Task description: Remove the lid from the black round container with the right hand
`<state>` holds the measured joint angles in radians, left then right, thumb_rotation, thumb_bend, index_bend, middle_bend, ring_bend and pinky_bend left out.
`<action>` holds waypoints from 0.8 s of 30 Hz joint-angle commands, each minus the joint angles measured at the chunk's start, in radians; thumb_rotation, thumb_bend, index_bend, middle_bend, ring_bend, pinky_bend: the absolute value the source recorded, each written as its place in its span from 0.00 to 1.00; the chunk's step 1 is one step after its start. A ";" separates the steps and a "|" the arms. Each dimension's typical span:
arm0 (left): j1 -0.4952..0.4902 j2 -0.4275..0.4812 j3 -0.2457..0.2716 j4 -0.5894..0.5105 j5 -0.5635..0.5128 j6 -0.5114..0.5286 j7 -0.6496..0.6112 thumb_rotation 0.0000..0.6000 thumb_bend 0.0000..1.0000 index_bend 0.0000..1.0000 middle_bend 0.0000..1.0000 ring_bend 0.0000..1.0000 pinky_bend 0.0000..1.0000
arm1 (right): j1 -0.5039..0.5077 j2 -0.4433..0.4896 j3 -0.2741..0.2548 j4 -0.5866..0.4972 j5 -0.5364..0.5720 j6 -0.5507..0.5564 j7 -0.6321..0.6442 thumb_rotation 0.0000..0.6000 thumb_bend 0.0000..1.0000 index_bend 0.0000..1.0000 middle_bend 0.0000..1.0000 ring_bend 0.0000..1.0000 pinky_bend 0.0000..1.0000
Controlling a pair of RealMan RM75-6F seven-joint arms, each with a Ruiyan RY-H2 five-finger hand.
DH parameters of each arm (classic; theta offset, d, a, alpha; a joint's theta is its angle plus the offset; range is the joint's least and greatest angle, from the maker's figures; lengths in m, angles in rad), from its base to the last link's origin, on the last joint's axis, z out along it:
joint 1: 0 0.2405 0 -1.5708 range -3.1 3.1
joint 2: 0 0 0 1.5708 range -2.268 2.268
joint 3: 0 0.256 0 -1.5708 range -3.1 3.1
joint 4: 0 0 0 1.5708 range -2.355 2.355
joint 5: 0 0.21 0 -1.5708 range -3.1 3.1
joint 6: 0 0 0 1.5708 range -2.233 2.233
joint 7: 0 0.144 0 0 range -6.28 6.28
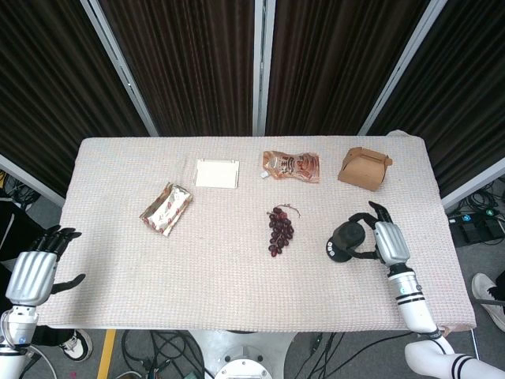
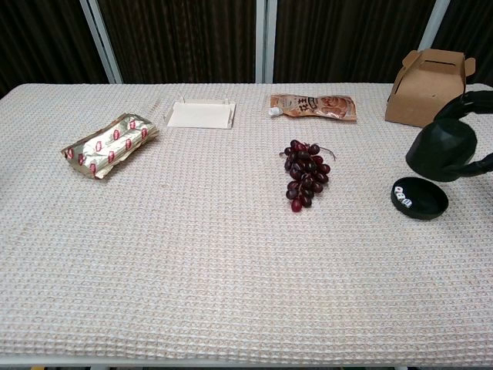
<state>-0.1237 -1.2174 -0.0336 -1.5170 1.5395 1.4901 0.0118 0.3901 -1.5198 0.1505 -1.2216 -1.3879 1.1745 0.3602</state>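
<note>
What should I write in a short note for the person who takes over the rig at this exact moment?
Right hand: holds the black domed lid, lifted above and clear of its base.
Left hand: open, holds nothing, off the table's near-left edge.
Black round container base: on the white woven tablecloth, near the right edge, open, small white dice-like pieces inside.
Done: lid is off.
Left: the lid is not set down yet; a free spot beside the base may suit.
</note>
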 commanded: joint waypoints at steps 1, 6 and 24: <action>-0.001 0.000 -0.001 -0.001 0.000 0.000 0.001 1.00 0.04 0.24 0.19 0.12 0.28 | -0.022 0.021 0.009 0.014 0.022 0.012 0.015 1.00 0.06 0.38 0.44 0.03 0.00; -0.002 0.000 -0.001 -0.004 0.001 -0.001 0.005 1.00 0.03 0.24 0.19 0.12 0.28 | -0.060 0.035 -0.007 0.072 0.047 0.007 0.045 1.00 0.06 0.38 0.44 0.03 0.00; -0.005 -0.001 -0.002 -0.012 -0.006 -0.007 0.020 1.00 0.04 0.24 0.19 0.12 0.28 | -0.093 0.054 -0.044 0.129 0.014 -0.022 0.143 1.00 0.00 0.08 0.12 0.00 0.00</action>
<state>-0.1285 -1.2187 -0.0359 -1.5293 1.5332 1.4831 0.0315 0.3029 -1.4797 0.1017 -1.0775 -1.3668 1.1362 0.4963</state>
